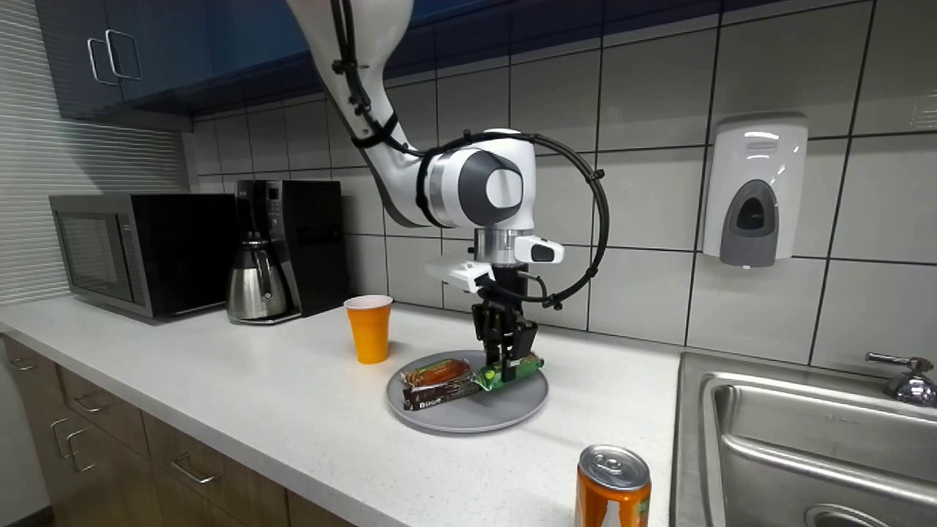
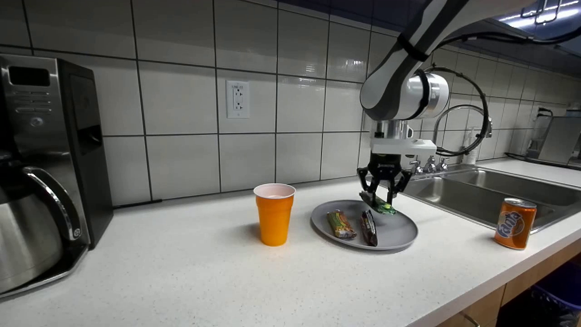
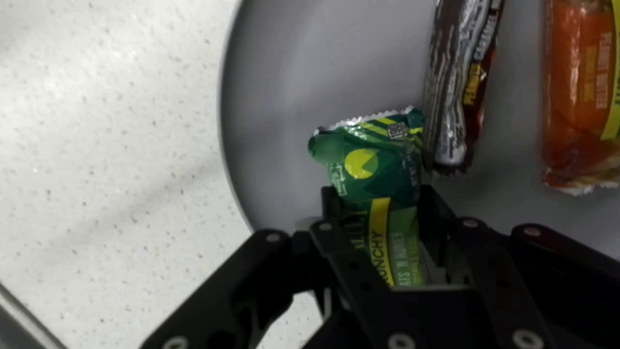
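Wrist view: my pincer (image 3: 380, 206) is clamped on a green snack bar (image 3: 375, 169), gripping its two long sides. It is over a grey plate (image 3: 271, 97); whether the two touch, I cannot tell. Just beside its free end, a brown-wrapped bar (image 3: 460, 87) rests on the plate, and past that lies an orange-wrapped bar (image 3: 579, 97). Both exterior views show me the plate on a white counter (image 1: 263, 373), with an orange cup (image 2: 274, 218) upright near it and a soda can (image 2: 515, 225) standing well apart, beside the sink (image 2: 467, 193). In an exterior view, a coffee maker (image 1: 315, 241) stands next to a microwave (image 1: 183, 249), farther along the counter.
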